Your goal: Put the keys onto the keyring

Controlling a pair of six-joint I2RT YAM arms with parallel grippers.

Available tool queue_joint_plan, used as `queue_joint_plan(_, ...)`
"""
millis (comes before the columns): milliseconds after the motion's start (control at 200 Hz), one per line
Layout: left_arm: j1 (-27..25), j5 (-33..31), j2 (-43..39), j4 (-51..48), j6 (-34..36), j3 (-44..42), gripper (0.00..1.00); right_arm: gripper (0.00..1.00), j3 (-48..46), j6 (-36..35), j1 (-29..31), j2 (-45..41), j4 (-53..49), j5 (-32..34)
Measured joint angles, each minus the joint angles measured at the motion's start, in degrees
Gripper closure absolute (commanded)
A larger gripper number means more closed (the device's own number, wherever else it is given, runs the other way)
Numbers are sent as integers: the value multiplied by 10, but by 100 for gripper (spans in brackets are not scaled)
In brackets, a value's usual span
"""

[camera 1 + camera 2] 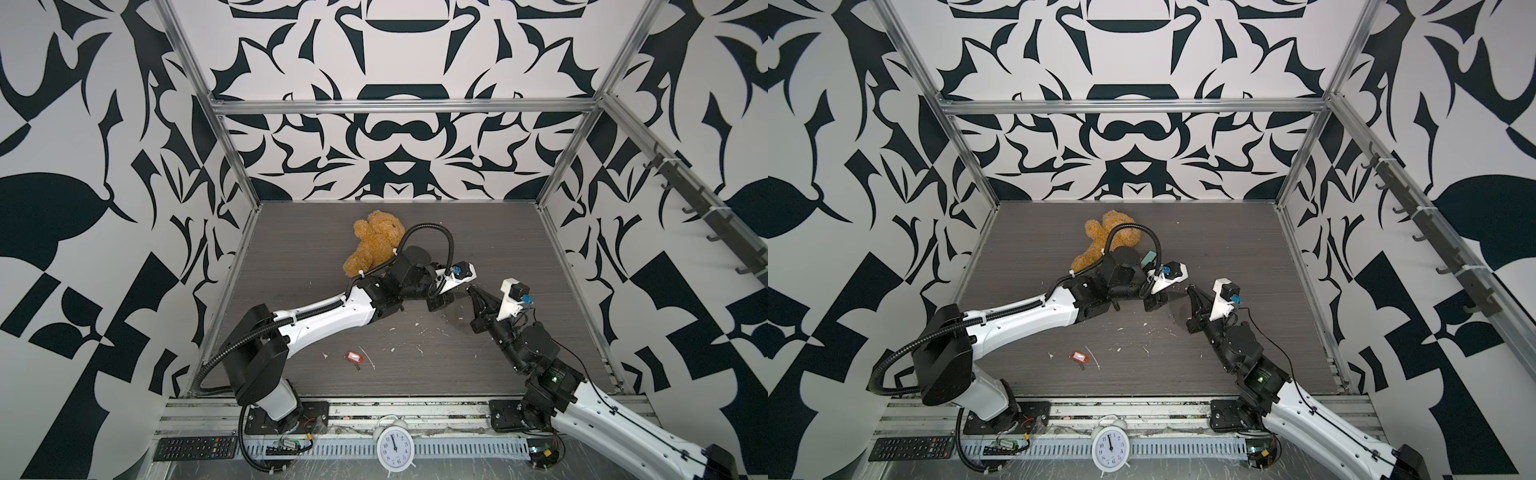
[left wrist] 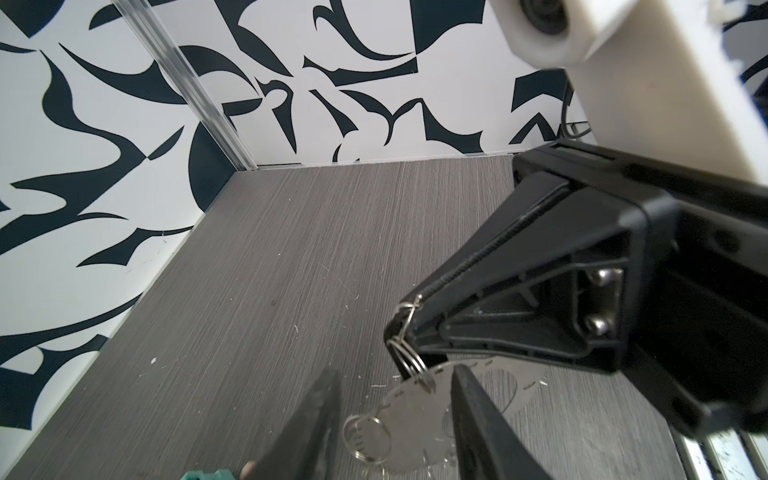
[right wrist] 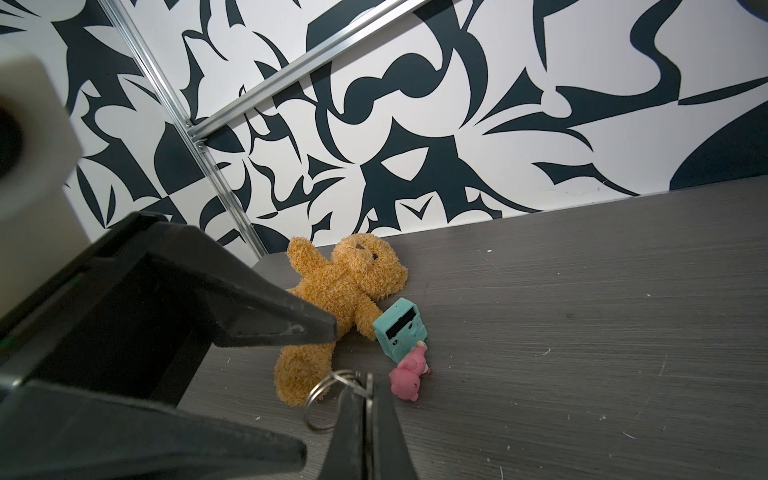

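The keyring (image 3: 318,390) is partly hidden behind the right claw (image 3: 368,380).

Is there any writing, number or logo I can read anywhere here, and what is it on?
"1" to "12": hour numbers round the alarm clock face.
Remote control: button markings too small to read.
Red tag: label window too small to tell.
No other text is readable.
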Motion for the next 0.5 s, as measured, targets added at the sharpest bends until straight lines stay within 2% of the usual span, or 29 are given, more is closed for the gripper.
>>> queue_joint_plan(155, -1, -2, 10, 0, 1, 12, 64, 100, 0, 0, 0, -4, 0, -1)
queue_joint_plan(500, -6, -11, 19, 1, -2, 16, 95, 100, -1, 0, 0, -8, -8, 1)
